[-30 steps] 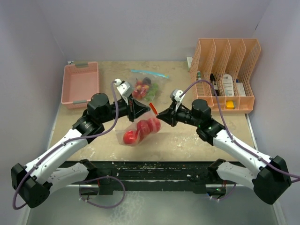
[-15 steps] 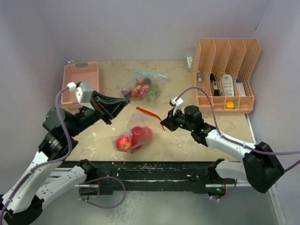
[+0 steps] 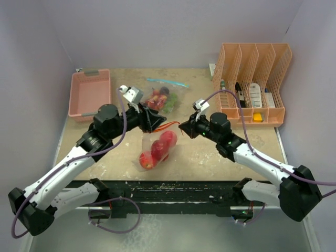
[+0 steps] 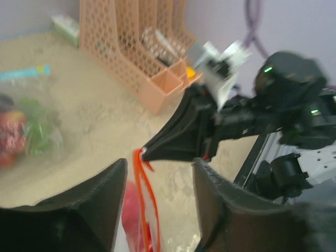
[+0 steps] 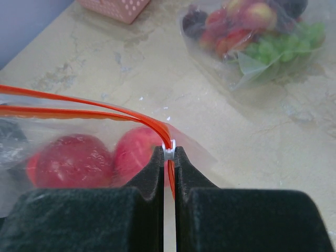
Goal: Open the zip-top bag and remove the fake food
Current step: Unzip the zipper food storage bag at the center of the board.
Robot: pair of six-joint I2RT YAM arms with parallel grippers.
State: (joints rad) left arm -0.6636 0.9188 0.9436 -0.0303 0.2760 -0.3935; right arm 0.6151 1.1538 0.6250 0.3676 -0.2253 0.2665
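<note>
Right gripper (image 5: 168, 153) is my anchor: its jaws are pressed flat together on the orange seal (image 5: 79, 102) at the corner of the zip-top bag (image 3: 157, 148), so the mouth can be pulled apart. The fake food (image 5: 73, 160) lies inside, just below my fingertips. My left gripper (image 4: 160, 167) stands spread, straddling the seal opposite.

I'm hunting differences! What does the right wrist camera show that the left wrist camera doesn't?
Only the right wrist view: the white slider pinched by the shut right pincer, and a pink basket corner. Only the left wrist view: the left pincer, open around the orange zip, and the orange rack. Both: the right pincer, that zip, red fruit and the other fruit bag.
</note>
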